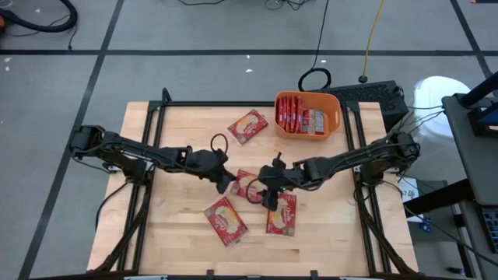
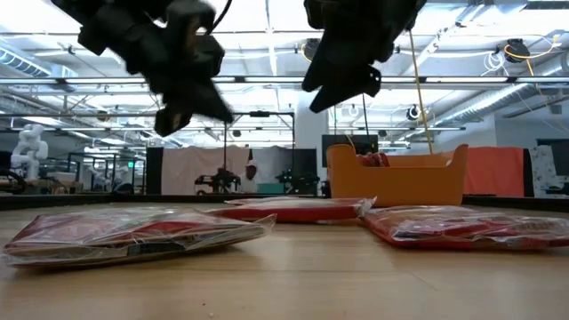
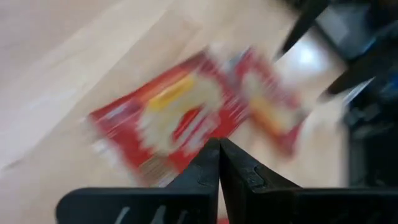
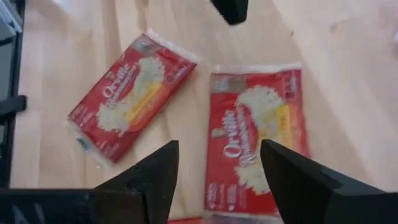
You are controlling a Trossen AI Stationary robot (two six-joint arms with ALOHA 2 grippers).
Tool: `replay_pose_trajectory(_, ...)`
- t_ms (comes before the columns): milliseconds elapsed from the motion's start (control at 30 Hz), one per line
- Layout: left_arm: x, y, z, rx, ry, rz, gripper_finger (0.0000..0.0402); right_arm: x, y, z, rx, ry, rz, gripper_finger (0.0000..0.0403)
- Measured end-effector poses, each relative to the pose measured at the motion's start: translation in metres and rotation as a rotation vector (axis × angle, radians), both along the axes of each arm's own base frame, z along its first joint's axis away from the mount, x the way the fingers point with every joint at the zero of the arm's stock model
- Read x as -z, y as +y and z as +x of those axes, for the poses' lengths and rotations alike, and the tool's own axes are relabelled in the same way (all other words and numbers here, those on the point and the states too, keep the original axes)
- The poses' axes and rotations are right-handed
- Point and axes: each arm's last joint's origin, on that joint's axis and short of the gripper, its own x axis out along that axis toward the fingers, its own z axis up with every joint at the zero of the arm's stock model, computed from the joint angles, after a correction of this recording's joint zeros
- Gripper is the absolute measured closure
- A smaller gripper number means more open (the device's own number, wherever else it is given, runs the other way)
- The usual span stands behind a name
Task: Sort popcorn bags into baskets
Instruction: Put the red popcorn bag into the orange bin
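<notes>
Several red popcorn bags lie flat on the wooden table: one (image 1: 247, 126) near the far side, one (image 1: 245, 185) in the middle, and two near the front (image 1: 226, 220) (image 1: 282, 214). The orange basket (image 1: 307, 114) stands at the far right with more red bags inside. My left gripper (image 1: 226, 183) hangs shut just left of the middle bag and holds nothing. My right gripper (image 1: 268, 194) hovers open over the bags; its wrist view shows two bags (image 4: 130, 99) (image 4: 255, 143) below the spread fingers. In the low view both grippers (image 2: 191, 111) (image 2: 342, 89) are well above the table.
Black frame rails run along the table's left, right and far edges. Bare wood lies to the left (image 1: 163, 210) and right of the bags. Behind the table are a keyboard (image 1: 373, 93) and cables on the floor.
</notes>
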Motion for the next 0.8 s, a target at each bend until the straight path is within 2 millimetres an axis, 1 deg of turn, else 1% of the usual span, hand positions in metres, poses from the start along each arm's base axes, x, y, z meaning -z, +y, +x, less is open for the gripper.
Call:
replay_pose_trajectory(133,0.016,0.0,-0.008,0.073,0.163,0.135,0.0361,0.003,0.016,-0.007,-0.043,0.04,-0.006,0.0187)
replay_pose_trajectory(200,0.023,0.0,-0.011,0.129,0.224,0.196,0.0339,0.009,0.02,-0.011,-0.039,0.063,0.005,0.0184)
replay_pose_trajectory(333,0.034,0.0,-0.008,0.245,0.263,0.315,0.0294,0.034,0.014,-0.025,0.199,0.147,0.103,0.0176)
replay_pose_trajectory(433,0.039,-0.001,-0.003,0.325,0.239,0.398,0.0268,0.043,0.011,-0.032,0.267,0.143,0.146,0.0175)
replay_pose_trajectory(467,0.041,-0.002,-0.002,0.346,0.239,0.427,0.0262,0.045,0.009,-0.034,0.303,0.147,0.181,0.0176)
replay_pose_trajectory(533,0.044,-0.004,0.002,0.379,0.216,0.47,0.0255,0.055,0.003,-0.039,0.384,0.188,0.291,0.0178)
replay_pose_trajectory(600,0.045,-0.005,0.005,0.401,0.185,0.5,0.0255,0.068,-0.005,-0.042,0.471,0.19,0.452,0.0181)
replay_pose_trajectory(733,0.05,-0.008,0.013,0.411,0.141,0.516,0.0266,0.086,-0.016,-0.046,0.578,0.086,0.705,0.0183)
replay_pose_trajectory(800,0.053,-0.01,0.017,0.406,0.123,0.514,0.0274,0.095,-0.021,-0.052,0.654,0.044,0.766,0.0183)
